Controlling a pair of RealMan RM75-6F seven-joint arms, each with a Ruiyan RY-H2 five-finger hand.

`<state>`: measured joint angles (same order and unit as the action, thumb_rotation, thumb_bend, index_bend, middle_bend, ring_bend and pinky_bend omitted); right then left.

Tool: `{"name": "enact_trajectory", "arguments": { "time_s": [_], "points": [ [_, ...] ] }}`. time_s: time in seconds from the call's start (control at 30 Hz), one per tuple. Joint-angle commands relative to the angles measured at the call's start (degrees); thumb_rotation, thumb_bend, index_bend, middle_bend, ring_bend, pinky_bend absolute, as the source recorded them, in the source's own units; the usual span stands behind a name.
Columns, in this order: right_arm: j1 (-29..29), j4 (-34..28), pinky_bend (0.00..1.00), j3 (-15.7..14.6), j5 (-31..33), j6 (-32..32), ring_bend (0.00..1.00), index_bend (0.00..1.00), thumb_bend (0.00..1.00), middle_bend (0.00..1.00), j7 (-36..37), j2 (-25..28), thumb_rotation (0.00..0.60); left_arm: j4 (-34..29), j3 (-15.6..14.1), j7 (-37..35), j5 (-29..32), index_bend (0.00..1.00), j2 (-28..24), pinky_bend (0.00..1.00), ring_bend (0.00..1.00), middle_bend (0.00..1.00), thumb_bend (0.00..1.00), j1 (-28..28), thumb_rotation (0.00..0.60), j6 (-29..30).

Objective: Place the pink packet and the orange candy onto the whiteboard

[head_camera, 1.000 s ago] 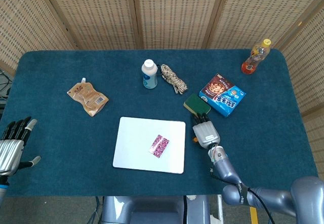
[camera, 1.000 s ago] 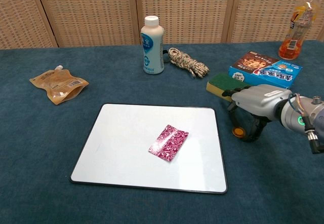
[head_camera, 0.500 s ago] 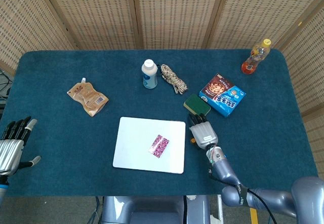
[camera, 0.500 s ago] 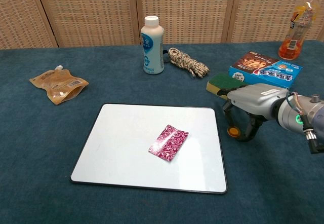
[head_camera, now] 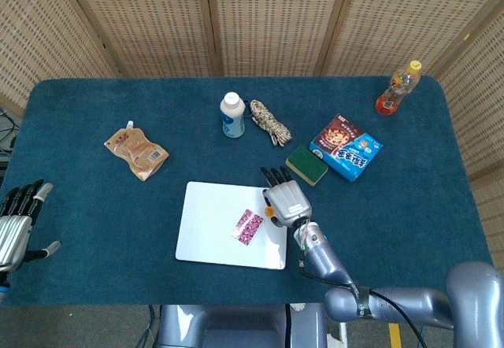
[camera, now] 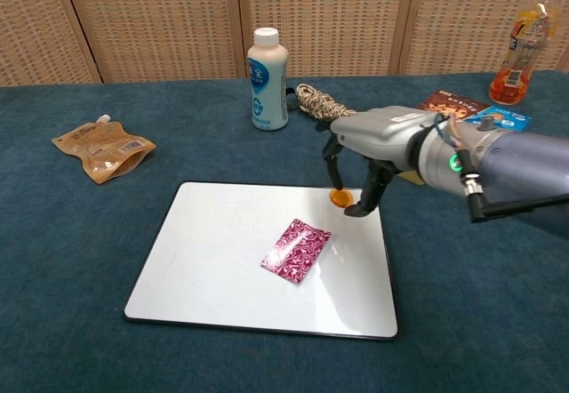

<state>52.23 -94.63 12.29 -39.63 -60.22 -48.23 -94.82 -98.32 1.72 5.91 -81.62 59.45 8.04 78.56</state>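
Pink packet (camera: 296,249): lying flat on the whiteboard (camera: 204,260), a little right of its middle, touched by nothing; this half of the task reads as done.

Orange candy (camera: 340,198): pinched in the fingers of the right hand (camera: 378,148), over the whiteboard's far right part near the top edge; in the chest view it is held a little above the surface, not touching the board; in the head view only a sliver of orange (head_camera: 268,212) shows at the hand's left side.

Right hand (head_camera: 285,198): fingers curled downward around the candy, palm facing the table; holding, not released.

Left hand (head_camera: 17,220): at the table's near left edge, well apart from everything, fingers apart and holding nothing (seen in the head view only).

Remaining, as judged: the candy to be set down on the board and let go, then the hand lifted away; the candy is small and round, so it may roll or slide on the smooth surface if dropped from any height.

Other stock on the blue table (camera: 80,251): white bottle (camera: 267,79); coil of rope (camera: 320,104); tan pouch (camera: 102,148); green sponge (head_camera: 306,164); blue box (head_camera: 346,147); orange drink bottle (camera: 517,42).
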Motion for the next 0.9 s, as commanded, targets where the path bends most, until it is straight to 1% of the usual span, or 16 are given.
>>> {"name": "enact_trajectory", "arguments": {
  "time_s": [0.03,0.17,0.3,0.53,0.57,0.63,0.7,0.83,0.9],
  "points": [
    [2.01,0.67,0.0,0.93,3.44,-1.36,0.0,0.58,0.39,0.0,-2.56,-3.28,0.6,0.21,0.09,-0.77,0.15,0.0,-0.29,0.0,0.0,0.0,0.05,0.07,0.6,-0.23],
    [3.4,2.47,0.0,0.81,5.94,-2.26,0.0,0.58,0.39,0.0,-3.94,-6.81,0.6,0.38,0.07,-1.54,0.22,0.0,-0.54,0.0,0.0,0.0,0.05,0.15,0.6,-0.54],
    [4.59,3.81,0.0,0.78,7.11,-3.1,0.0,0.58,0.39,0.0,-5.01,-9.61,0.6,0.36,-0.02,-1.82,0.11,0.0,-0.69,0.0,0.0,0.0,0.05,0.24,0.6,-0.78],
    [5.61,5.1,0.0,0.58,7.78,-4.14,0.0,0.57,0.39,0.0,-6.31,-11.66,0.6,0.39,-0.04,-2.4,-0.04,0.0,-0.91,0.0,0.0,0.0,0.05,0.14,0.6,-0.59],
    [5.64,5.09,0.0,0.57,7.9,-4.16,0.0,0.56,0.38,0.0,-6.34,-11.71,0.6,0.41,-0.06,-2.48,-0.09,0.0,-0.92,0.0,0.0,0.0,0.05,0.13,0.6,-0.57],
    [5.66,4.99,0.0,0.56,8.12,-4.08,0.0,0.48,0.37,0.0,-6.35,-11.68,0.6,0.39,-0.08,-2.73,-0.21,0.0,-0.92,0.0,0.0,0.0,0.05,0.11,0.6,-0.51],
    [5.62,4.67,0.0,0.58,8.56,-3.75,0.0,0.39,0.35,0.0,-6.21,-11.31,0.6,0.45,-0.09,-3.05,-0.37,0.0,-0.95,0.0,0.0,0.0,0.05,0.11,0.6,-0.47],
    [5.59,3.81,0.0,0.58,9.15,-3.34,0.0,0.27,0.34,0.0,-6.07,-10.21,0.6,0.49,-0.1,-3.15,-0.4,0.0,-0.97,0.0,0.0,0.0,0.05,0.06,0.6,-0.37],
    [5.56,3.37,0.0,0.43,9.41,-3.38,0.0,0.24,0.34,0.0,-6.04,-9.72,0.6,0.42,-0.11,-3.24,-0.47,0.0,-0.97,0.0,0.0,0.0,0.05,0.09,0.6,-0.38]
  ]
}}
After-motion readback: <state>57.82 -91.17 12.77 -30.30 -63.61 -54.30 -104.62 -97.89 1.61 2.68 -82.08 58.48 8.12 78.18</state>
